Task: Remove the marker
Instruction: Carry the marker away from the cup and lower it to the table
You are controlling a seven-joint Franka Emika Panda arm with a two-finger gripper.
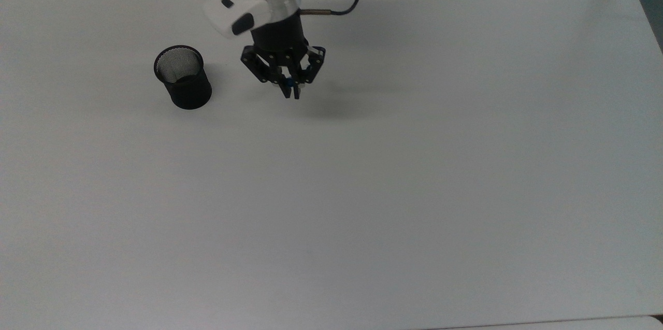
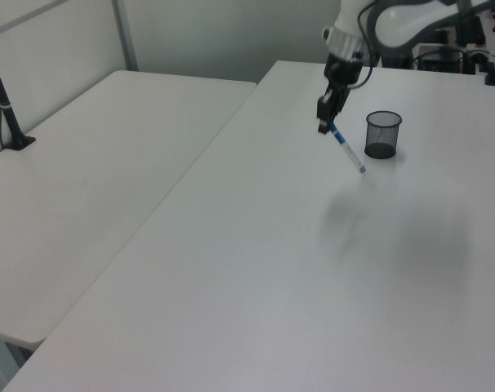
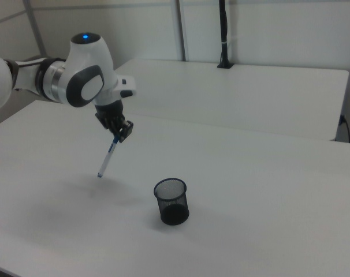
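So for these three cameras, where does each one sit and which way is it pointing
Top view: overhead, looking down on the white table; arm and gripper enter from the top edge.
Left view: raised above the table, looking along it; gripper holds the slim white blue-capped marker slanted.
Right view: opposite side, facing the arm; gripper, marker.
All three share the black mesh cup.

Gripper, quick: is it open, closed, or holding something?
Gripper: closed, holding the marker by its upper end, above the table.
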